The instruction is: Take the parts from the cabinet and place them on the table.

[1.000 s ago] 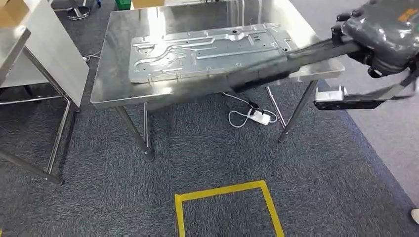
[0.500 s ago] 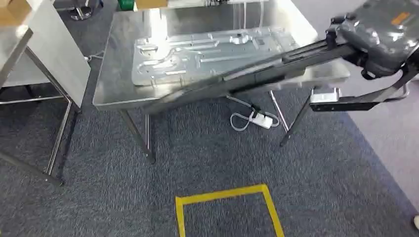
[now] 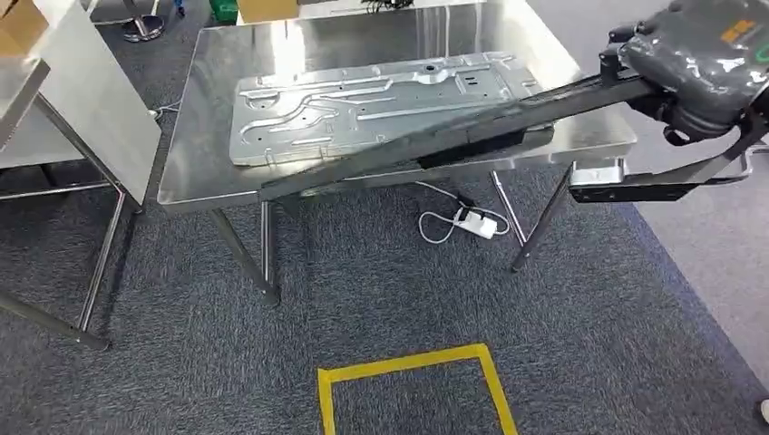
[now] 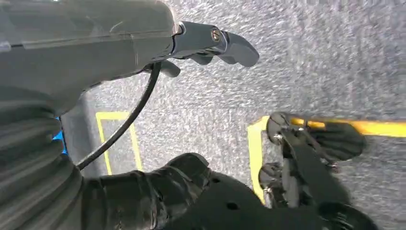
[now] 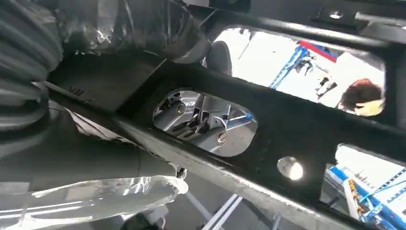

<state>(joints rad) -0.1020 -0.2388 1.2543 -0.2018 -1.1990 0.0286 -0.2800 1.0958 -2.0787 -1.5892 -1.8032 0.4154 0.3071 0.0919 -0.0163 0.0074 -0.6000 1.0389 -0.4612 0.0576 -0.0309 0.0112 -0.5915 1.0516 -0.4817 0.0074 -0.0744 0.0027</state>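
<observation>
Holding a long dark part (image 3: 472, 127) slantwise over the counter (image 3: 195, 172), we grasp it in our right robot hand (image 3: 703, 77)

We see the part run from that robot hand, beyond the counter's right edge, down across to its front edge, passing over the silver stamped panel (image 3: 363, 95) that lies flat on the middle of the counter; we cannot tell whether the part's low end touches the counter. In the right wrist view our fingers (image 5: 143, 24) wrap the part's black frame beside its cut-out holes. Our left robot hand (image 4: 206, 45) hangs over the grey carpet (image 4: 311, 62) with fingers apart, grasping nothing. A white power strip (image 3: 481, 220) lies on the floor under the counter
</observation>
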